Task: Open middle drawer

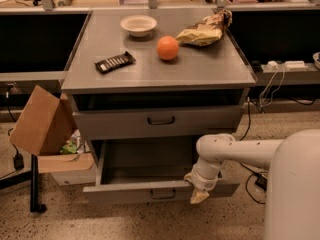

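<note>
The middle drawer [150, 190] is a wide grey metal drawer. It stands pulled well out of the cabinet, and its grey inside shows. Its small dark loop handle [163, 194] is at the centre of the front. My gripper [199, 196] hangs from the white arm [235, 151], which comes in from the right. It points down at the top edge of the drawer front, to the right of the handle and off it. The top drawer [160, 121] above is nearly closed. The bottom drawer is hidden under the open one.
On the cabinet top [210, 69] lie a white bowl [138, 24], an orange [168, 48], a chip bag [205, 30] and a dark snack bar [115, 62]. A cardboard box [42, 121] leans at the left, next to a black stand [34, 184]. Cables run at the right.
</note>
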You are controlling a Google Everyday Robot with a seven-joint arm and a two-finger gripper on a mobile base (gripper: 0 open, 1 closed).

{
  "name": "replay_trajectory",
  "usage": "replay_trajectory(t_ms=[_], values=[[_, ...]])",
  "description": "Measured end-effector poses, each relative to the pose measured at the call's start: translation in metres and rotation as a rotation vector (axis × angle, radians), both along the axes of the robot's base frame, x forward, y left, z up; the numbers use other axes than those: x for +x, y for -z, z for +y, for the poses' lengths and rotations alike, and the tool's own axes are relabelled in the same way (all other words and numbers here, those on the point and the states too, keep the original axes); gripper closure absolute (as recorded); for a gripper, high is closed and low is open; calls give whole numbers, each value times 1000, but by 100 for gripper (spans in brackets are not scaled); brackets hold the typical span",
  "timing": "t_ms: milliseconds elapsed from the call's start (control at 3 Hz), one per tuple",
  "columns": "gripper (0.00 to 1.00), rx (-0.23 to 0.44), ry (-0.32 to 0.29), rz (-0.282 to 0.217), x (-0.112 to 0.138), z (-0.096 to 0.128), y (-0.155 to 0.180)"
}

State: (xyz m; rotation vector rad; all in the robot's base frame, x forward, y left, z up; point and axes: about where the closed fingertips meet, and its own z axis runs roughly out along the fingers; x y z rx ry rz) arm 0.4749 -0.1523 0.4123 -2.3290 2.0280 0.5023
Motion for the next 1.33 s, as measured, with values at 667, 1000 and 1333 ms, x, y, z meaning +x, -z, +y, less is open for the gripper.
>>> replay_trajectory(t_ms=[667, 1000, 1333], values=[[100, -10, -5, 19, -5, -3, 6], [97, -12, -8, 23, -5, -2, 7], [73, -12, -8, 23, -5, -1, 7]])
